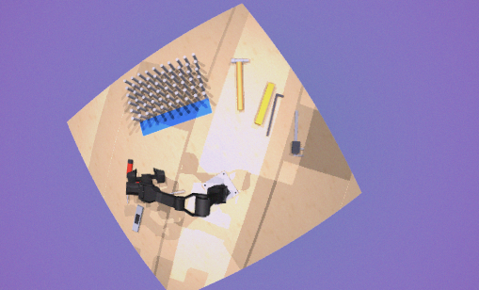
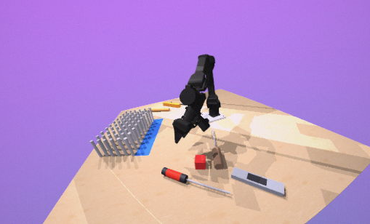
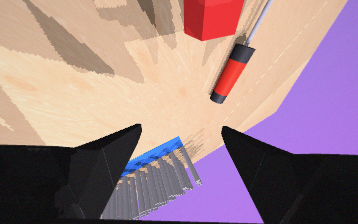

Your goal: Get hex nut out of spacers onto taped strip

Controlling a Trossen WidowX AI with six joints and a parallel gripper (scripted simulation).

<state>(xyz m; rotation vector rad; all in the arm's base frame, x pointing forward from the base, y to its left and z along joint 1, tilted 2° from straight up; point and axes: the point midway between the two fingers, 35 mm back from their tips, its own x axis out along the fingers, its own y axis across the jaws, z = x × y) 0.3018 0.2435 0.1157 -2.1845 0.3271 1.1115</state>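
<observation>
Grey metal spacers [image 1: 183,91] [image 2: 126,145] [image 3: 166,175] stand upright in dense rows. The blue taped strip [image 1: 151,129] [image 2: 144,150] [image 3: 172,144] lies along their front. I cannot see the nut in any view. My gripper [image 1: 145,174] [image 2: 190,135] [image 3: 181,128] is open and empty, raised above the table, away from the spacers and over the red-handled screwdriver's side. That screwdriver [image 1: 130,166] [image 2: 174,175] [image 3: 230,77] lies flat. The dark L-shaped hex key [image 1: 273,117] lies on the far side of the table, beside a yellow bar [image 1: 264,104].
A hammer [image 1: 240,87] and a dark-ended tool [image 1: 295,147] lie right of the spacers in the top view. A red cube [image 2: 200,162] [image 3: 212,19], a brown-handled tool [image 2: 218,158] and a grey bar [image 1: 137,218] [image 2: 273,185] lie on the gripper's side.
</observation>
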